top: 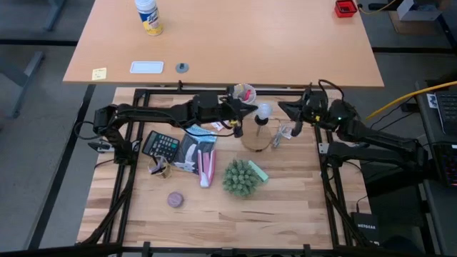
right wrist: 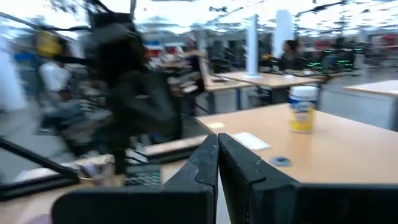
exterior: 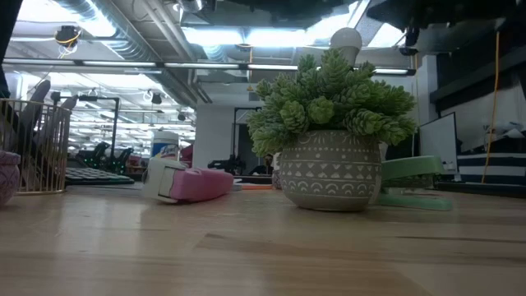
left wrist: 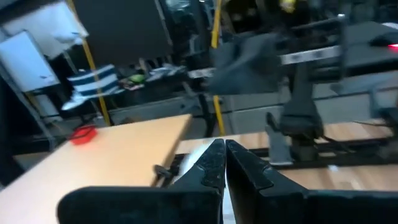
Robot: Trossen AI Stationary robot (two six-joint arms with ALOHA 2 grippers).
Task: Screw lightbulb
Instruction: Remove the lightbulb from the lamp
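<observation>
Standing upright at the far middle of the light wooden counter [top: 214, 214], the small white frosted pear-shaped lightbulb [top: 263, 111] has its glass end up and its base down in the round wooden disc with the socket [top: 257, 135] — long axis vertical, judged from the high view. In the low view only the white dome [exterior: 346, 39] shows, above the green artificial plant in its patterned grey pot [exterior: 330, 131].

Left tool [top: 239, 121] sits just beside the bulb on its left; right tool [top: 284, 113] just beside it on the right. The bulb lies between the two, and which is nearer I cannot tell. Both wrist views show the fingers pressed together with nothing between them, so neither tool has hold of the bulb.

Judgement: the next move turns on bringing one tool around the glass with its fingers spread, centred on the vertical axis, so twisting does not tip the disc.

Writing: a white bottle with a yellow label [top: 148, 16] stands on the farther tan desk [top: 285, 50] — print not readable. The black calculator [top: 161, 145] shows no legible brand.
</observation>
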